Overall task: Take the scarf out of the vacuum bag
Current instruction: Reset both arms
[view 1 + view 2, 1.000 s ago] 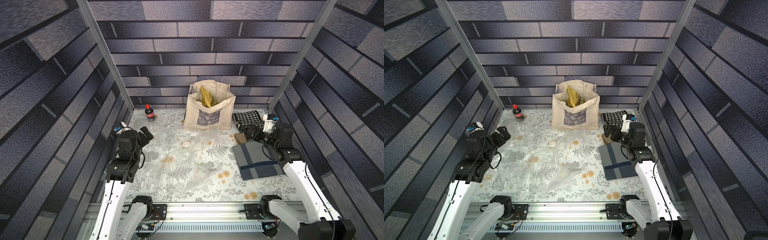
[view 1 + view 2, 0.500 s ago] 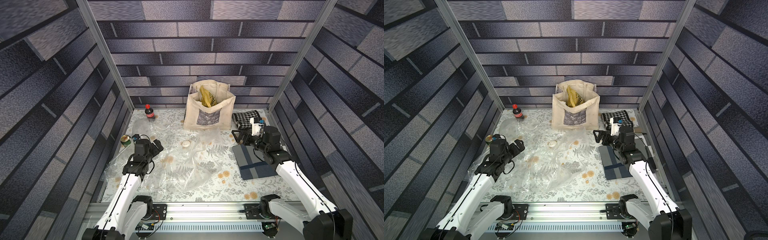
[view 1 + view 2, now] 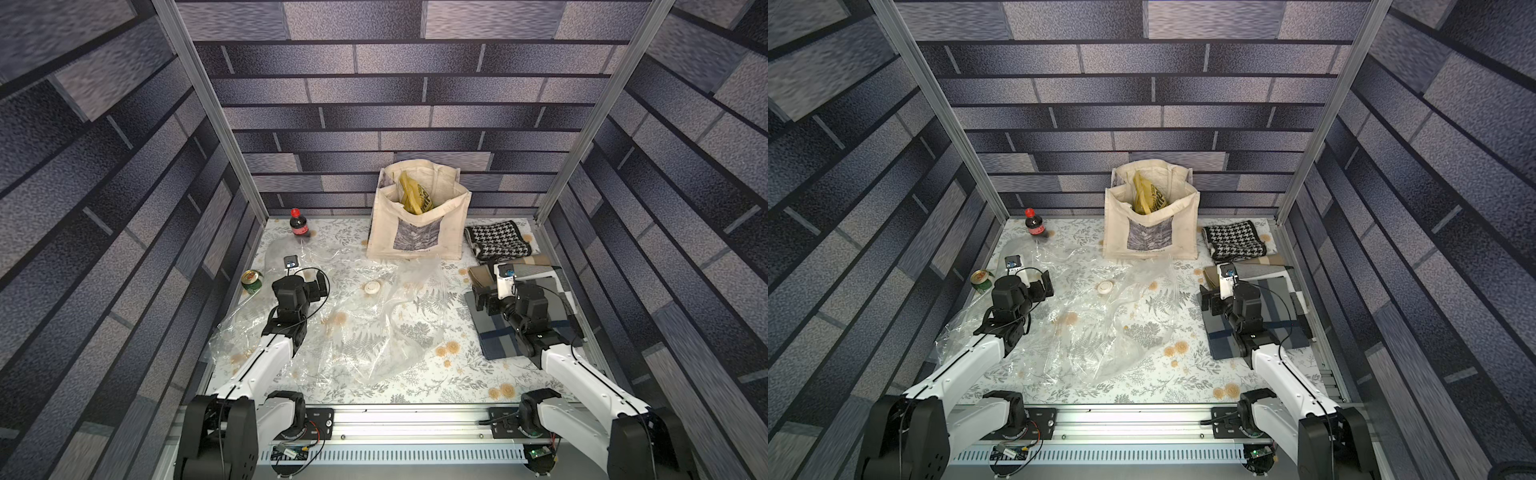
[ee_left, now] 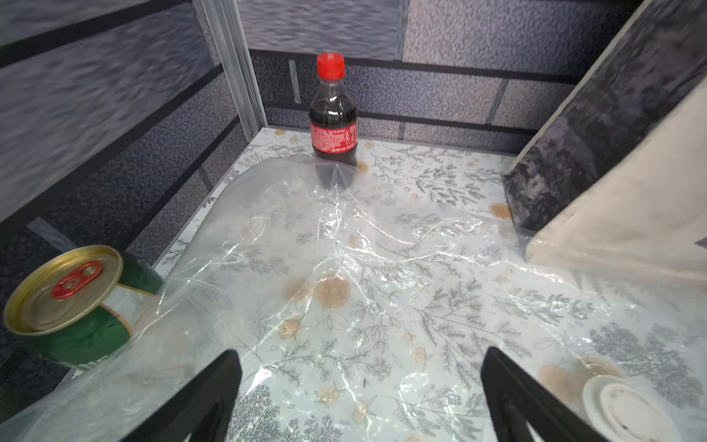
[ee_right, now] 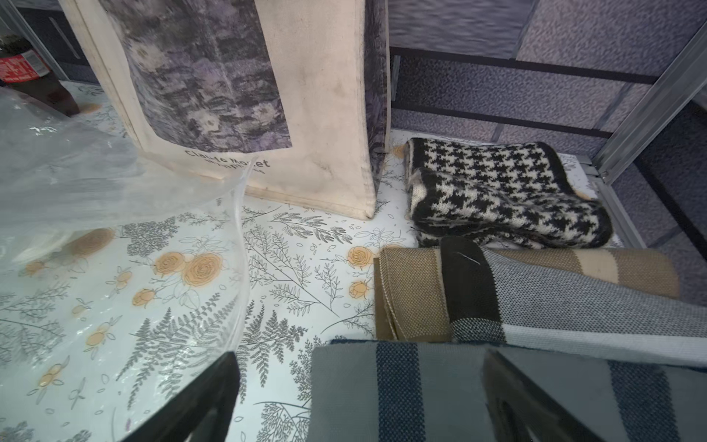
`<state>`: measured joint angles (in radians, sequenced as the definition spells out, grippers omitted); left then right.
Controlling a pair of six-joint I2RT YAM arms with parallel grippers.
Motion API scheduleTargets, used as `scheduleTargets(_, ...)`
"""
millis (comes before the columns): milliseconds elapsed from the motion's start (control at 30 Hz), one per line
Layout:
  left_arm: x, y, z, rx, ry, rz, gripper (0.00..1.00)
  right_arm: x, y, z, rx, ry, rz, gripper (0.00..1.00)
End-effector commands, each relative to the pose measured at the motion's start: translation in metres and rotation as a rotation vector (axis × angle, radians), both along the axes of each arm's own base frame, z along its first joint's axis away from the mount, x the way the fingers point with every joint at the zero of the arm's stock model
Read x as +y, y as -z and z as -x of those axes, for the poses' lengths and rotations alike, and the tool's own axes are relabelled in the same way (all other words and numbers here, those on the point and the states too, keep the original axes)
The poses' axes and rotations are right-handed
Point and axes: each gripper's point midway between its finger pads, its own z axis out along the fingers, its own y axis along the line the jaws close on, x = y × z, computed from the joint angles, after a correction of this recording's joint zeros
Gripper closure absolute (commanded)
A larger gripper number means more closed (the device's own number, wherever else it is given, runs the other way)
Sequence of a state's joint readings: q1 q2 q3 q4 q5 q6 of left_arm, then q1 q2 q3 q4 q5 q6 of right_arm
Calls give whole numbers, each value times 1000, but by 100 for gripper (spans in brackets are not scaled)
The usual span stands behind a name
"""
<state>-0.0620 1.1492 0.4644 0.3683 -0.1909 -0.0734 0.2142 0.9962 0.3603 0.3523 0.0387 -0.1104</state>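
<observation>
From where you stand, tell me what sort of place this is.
Probably a staged robot test booth, not a real room: brick-print wall panels held in aluminium posts, a floral tabletop, and household props such as a canvas tote and cola bottle.

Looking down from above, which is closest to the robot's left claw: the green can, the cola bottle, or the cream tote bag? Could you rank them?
From the left gripper, in a top view:
1. Green can, standing upright at the table's left edge, just beside the arm.
2. Cola bottle, upright in the far left corner.
3. Cream tote bag, standing at the back wall near the middle, farthest.
</observation>
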Motion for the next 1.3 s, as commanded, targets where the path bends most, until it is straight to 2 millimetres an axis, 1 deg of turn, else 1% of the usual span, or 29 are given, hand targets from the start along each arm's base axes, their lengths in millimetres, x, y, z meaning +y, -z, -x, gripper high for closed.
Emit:
scheduleTargets(0, 2, 7, -12, -54, 22, -63, 0, -11, -10, -5, -147, 34, 109, 0)
scheduleTargets(33, 6, 11, -13, -67, -2, -65, 0, -14, -7, -5, -146, 46, 120, 0)
scheduleTargets(133, 14, 31, -15, -60, -41, -60, 0, -38, -1, -2, -174, 180, 103, 0)
scheduleTargets(200, 19, 33, -16, -68, -49, -58, 0, -44, 4, -2, -179, 189, 107, 0)
scheduleTargets(233, 21, 35, -16, -81, -53, -53, 0, -46, 7, -3, -177, 196, 93, 0)
scheduleTargets(300, 30, 44, -16, -105, -98, -42, 0, -52, 9, -5, -199, 228, 25, 0)
scheduleTargets(333, 31, 46, -16, -115, -107, -43, 0, -56, 9, -7, -209, 259, -23, 0)
scheduleTargets(367, 29, 47, -15, -120, -108, -57, 0, -56, 11, -9, -215, 265, -42, 0)
scheduleTargets(433, 23, 51, -19, -102, -84, -83, 0, -46, 18, -16, -215, 203, -26, 0)
scheduleTargets(467, 23, 53, -21, -93, -86, -85, 0, -38, 22, -19, -225, 153, -13, 0)
scheduleTargets(533, 26, 55, -25, -67, -95, -70, 0, -35, 37, -24, -213, 142, -5, 0)
scheduleTargets(567, 30, 57, -26, -58, -99, -53, 0, -38, 42, -26, -226, 161, -11, 0)
scheduleTargets(633, 36, 59, -28, -32, -124, -28, 0, -46, 48, -31, -169, 216, -4, 0)
scheduleTargets(700, 41, 60, -29, -25, -128, 1, 0, -67, 50, -42, -130, 356, 1, 0)
scheduleTargets(767, 41, 60, -30, -25, -129, 1, 0, -79, 56, -53, -48, 437, 20, 0)
scheduleTargets(800, 41, 61, -29, -23, -128, 0, 0, -81, 55, -56, -47, 424, -10, 0)
scheduleTargets(1000, 41, 60, -29, -26, -129, -2, 0, -82, 56, -55, -42, 427, -13, 0)
scheduleTargets(1200, 41, 59, -29, -28, -128, -1, 0, -82, 58, -59, -20, 414, -29, 0)
scheduleTargets(1267, 41, 60, -29, -27, -128, -2, 0, -78, 57, -57, -25, 388, -30, 0)
